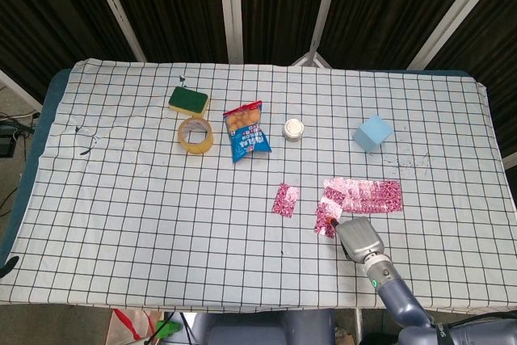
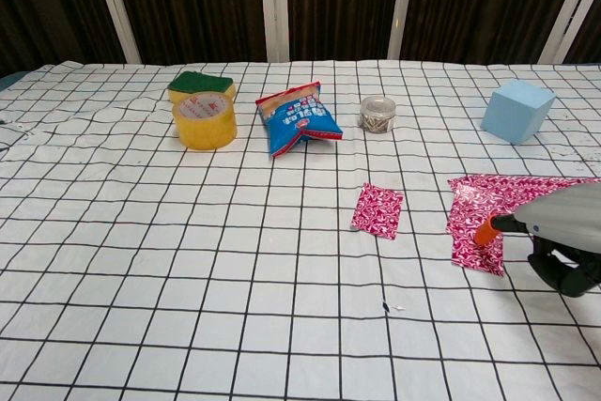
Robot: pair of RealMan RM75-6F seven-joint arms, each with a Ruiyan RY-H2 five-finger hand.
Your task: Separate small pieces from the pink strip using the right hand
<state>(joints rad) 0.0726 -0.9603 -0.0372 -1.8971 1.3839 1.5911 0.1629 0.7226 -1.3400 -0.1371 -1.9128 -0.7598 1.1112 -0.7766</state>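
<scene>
The pink patterned strip (image 1: 367, 194) (image 2: 512, 190) lies at the right of the checked tablecloth. Its left end piece (image 1: 326, 217) (image 2: 472, 237) is pulled down toward the near edge, bent away from the rest of the strip. My right hand (image 1: 361, 237) (image 2: 563, 223) comes in from the near right, and its orange fingertip (image 2: 486, 230) presses on that end piece. One separated pink piece (image 1: 284, 199) (image 2: 377, 209) lies flat to the left, apart from the strip. A dark fingertip of my left hand shows at the head view's left edge.
Across the far half of the table stand a blue cube (image 1: 371, 132), a small jar (image 1: 293, 128), a blue snack bag (image 1: 246, 130), a yellow tape roll (image 1: 195, 135) and a green sponge (image 1: 188, 100). The table's near edge runs just behind my right hand.
</scene>
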